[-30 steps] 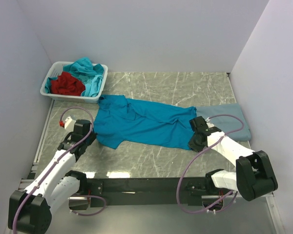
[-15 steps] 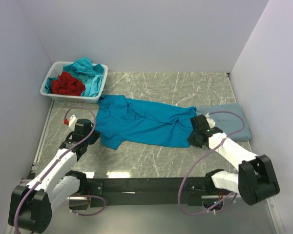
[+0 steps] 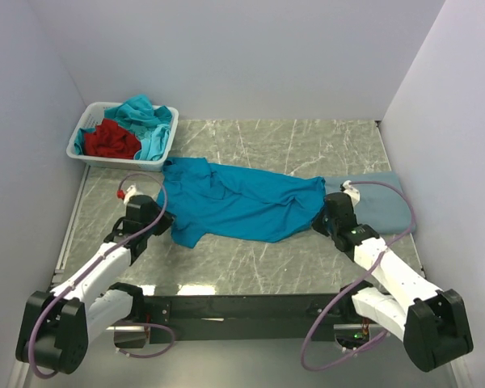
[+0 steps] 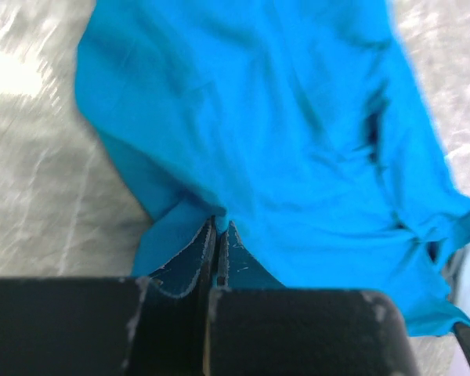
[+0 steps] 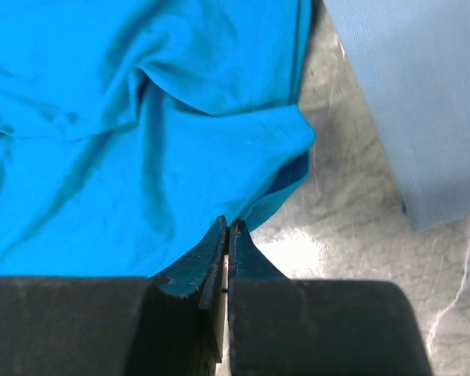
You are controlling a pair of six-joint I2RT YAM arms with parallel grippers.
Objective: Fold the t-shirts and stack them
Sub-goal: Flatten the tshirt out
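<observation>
Grey marbled table [image 3: 307, 137], walled enclosure. Bright teal-blue t-shirt [image 3: 242, 202]: spread rumpled across mid-table between both arms. Left gripper [image 4: 219, 229]: jaws closed, pinching the shirt's left edge. Right gripper [image 5: 227, 229]: jaws closed, pinching its right edge. Slate-blue t-shirt [image 3: 384, 206]: flat, just beyond the right gripper.

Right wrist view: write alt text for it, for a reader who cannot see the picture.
The right gripper, its jaws closed, pinches the near edge of a rumpled bright teal-blue t-shirt that fills the left of the picture. A smoother slate-blue t-shirt lies at the upper right on the marble table.
</observation>
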